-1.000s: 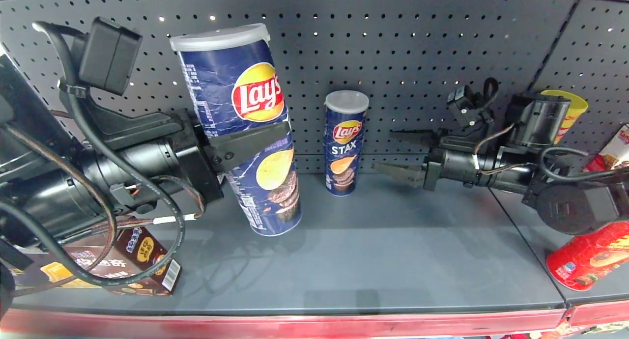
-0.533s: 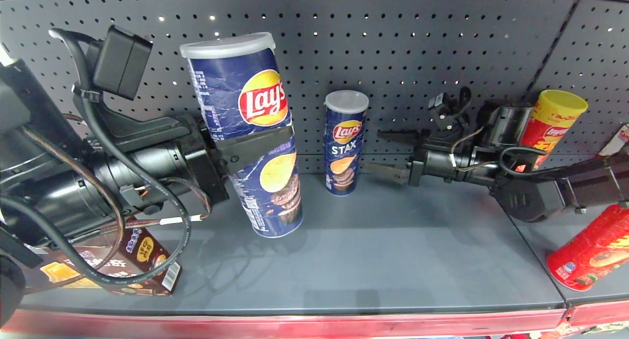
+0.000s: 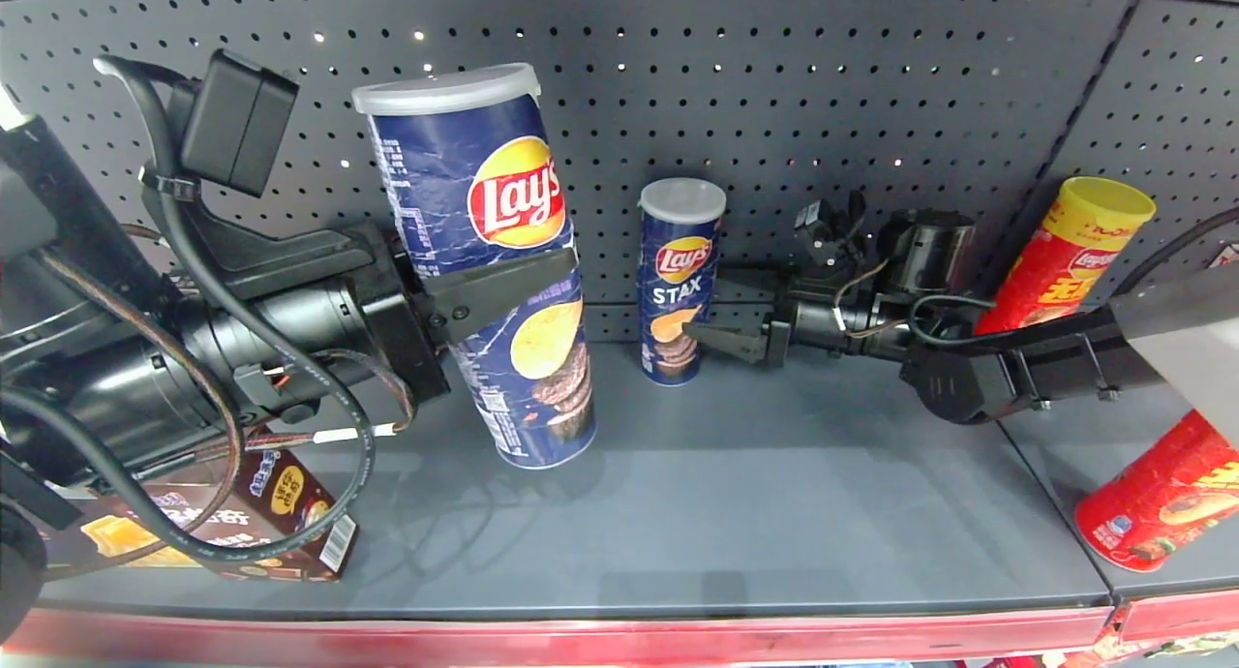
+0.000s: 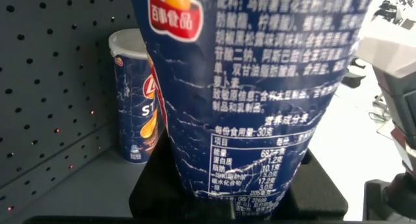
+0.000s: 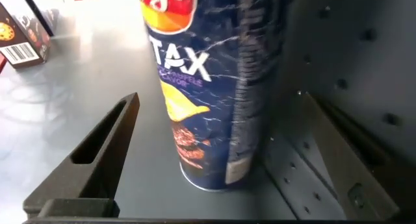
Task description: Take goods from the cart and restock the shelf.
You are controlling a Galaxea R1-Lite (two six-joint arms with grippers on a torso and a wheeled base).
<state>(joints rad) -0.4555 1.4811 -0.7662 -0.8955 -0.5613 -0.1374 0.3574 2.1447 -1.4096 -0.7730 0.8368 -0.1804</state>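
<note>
A large blue chip can [image 3: 484, 261] with a clear lid leans tilted over the grey shelf [image 3: 774, 513]; my left gripper [image 3: 523, 273] is shut on its middle. Its base is at or just above the shelf board. In the left wrist view the can's label [image 4: 253, 87] sits between the jaws of my left gripper [image 4: 237, 182]. A small blue chip can [image 3: 680, 281] stands upright against the pegboard. My right gripper [image 3: 707, 305] is open, one finger on each side of that small can [image 5: 214, 100]; the fingers [image 5: 97, 165] stand apart from it.
A brown snack box [image 3: 261, 523] lies at the shelf's front left. On the right, a yellow-and-red can [image 3: 1065, 252] leans against the pegboard and a red can [image 3: 1162, 494] lies lower down. The shelf's red front edge [image 3: 581, 639] runs below. Open shelf lies between the cans and that edge.
My right gripper has moved left along the back of the shelf and now straddles the small can. The left arm with the large can shifted slightly right, then held.
</note>
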